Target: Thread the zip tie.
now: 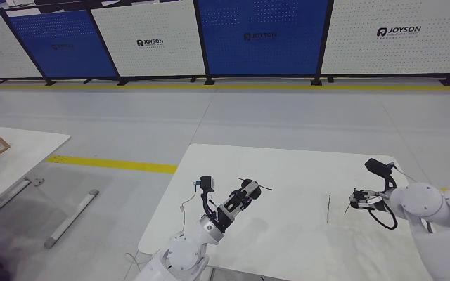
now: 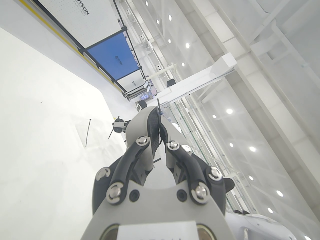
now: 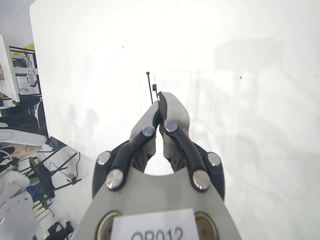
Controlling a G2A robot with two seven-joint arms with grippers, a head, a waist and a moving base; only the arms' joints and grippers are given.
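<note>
"Black zip ties, three by my count. Who has what?"

"The left gripper (image 1: 251,188) is pinched shut on one zip tie (image 1: 264,187). It is held off the table (image 1: 295,165), and both ends stick out past the fingers (image 2: 141,126). The right gripper (image 1: 357,200) is clamped on a second tie (image 3: 154,86), whose small square head pokes out just beyond the fingertips (image 3: 175,106). A spare tie (image 1: 328,208) lies flat on the table between the two arms, nearer the right one."

"And the grippers are well apart. So the step in hand, I'd guess, is bringing them together?"

"I think so. To do it well, line the free tail up with the head's slot first. Then close the gap slowly along the tail's own line. A strip that thin will likely flop, so a short free length helps."

"Risks?"

"Missing the slot, or brushing the spare tie, so stay above the table. I cannot tell which end of the left one is the tail."
</note>
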